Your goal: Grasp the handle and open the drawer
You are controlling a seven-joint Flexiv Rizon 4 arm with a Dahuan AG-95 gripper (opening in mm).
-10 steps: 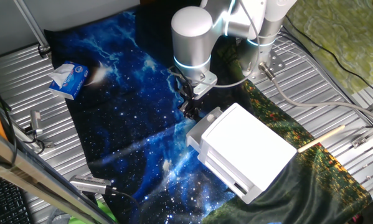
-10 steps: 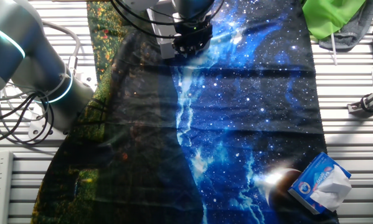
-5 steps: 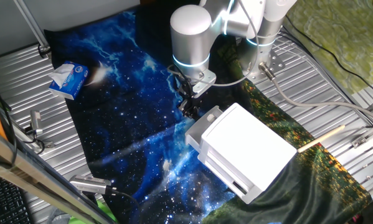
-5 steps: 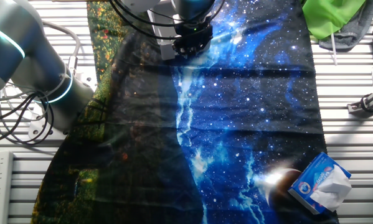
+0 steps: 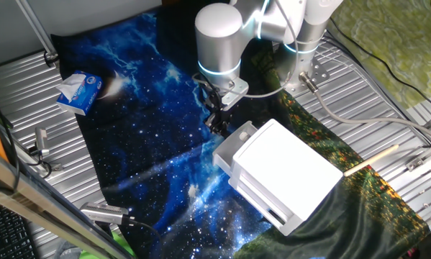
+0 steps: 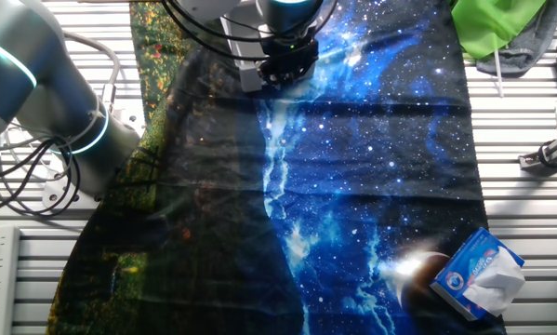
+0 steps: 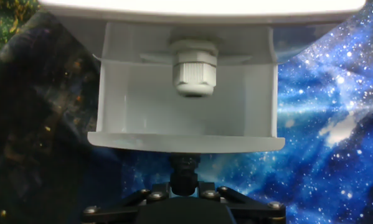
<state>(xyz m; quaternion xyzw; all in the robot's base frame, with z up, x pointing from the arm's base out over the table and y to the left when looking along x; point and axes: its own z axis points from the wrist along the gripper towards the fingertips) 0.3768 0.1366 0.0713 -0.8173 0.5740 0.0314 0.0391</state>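
Note:
The white drawer unit (image 5: 291,176) stands on the starry cloth (image 5: 143,144). Its top drawer (image 5: 238,138) sticks out a little toward my gripper (image 5: 219,127), which sits right against the drawer's front. In the hand view the drawer's front rim (image 7: 186,142) runs across just above my dark gripper (image 7: 185,177), whose fingers meet under that rim. The handle is hidden behind the rim, between the fingers. The pulled-out tray shows its bare floor and a white threaded fitting (image 7: 192,71) at its far end. The other fixed view shows only my gripper (image 6: 280,63) at the top edge.
A blue tissue pack (image 5: 78,90) lies on the cloth's far corner, also in the other fixed view as the tissue pack (image 6: 478,276). A wooden stick (image 5: 373,158) lies right of the unit. Green fabric (image 6: 492,23) and the arm's grey base (image 6: 46,88) flank the cloth.
My gripper has drawn back slightly up and left, away from the unit, and the top drawer has slid out a little further with it.

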